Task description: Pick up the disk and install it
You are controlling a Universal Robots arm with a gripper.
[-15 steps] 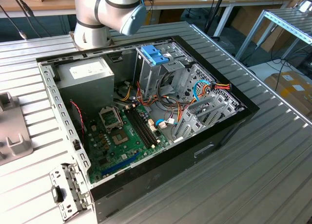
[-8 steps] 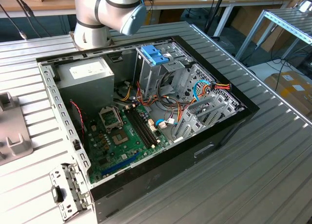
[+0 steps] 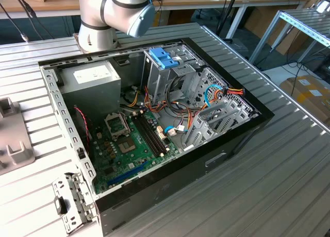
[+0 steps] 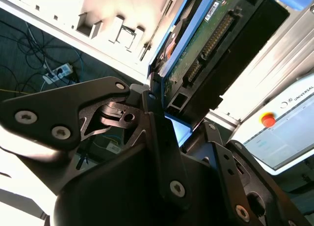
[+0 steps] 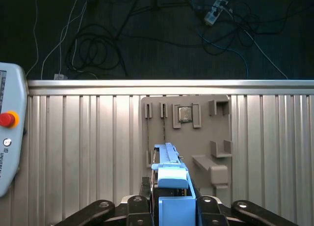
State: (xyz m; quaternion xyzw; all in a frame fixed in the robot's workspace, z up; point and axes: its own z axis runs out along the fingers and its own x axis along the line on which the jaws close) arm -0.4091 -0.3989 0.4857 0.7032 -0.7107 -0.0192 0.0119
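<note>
In the first wrist view the disk [image 5: 170, 173] stands on edge between my black fingers, its light-blue side rail facing the camera. My gripper [image 5: 174, 205] is shut on it, above a grey fixture plate [image 5: 189, 137] on the ribbed table. In the second wrist view the disk [image 4: 208, 42] shows its green circuit-board face and connector row, clamped in the gripper [image 4: 169, 115]. The exterior view has the open computer case [image 3: 216, 159] with its metal drive cage [image 3: 170, 77], and the arm [image 3: 116, 13] reaching out past the picture's upper edge.
Inside the case are a grey power-supply box [image 3: 93, 80], a green motherboard [image 3: 134, 144], loose cables [image 3: 216, 92] and a blue plastic tab [image 3: 164, 56] atop the cage. A teach pendant [image 5: 10, 137] lies beside the fixture plate. The table edge [image 5: 157, 82] drops to a cable-strewn floor.
</note>
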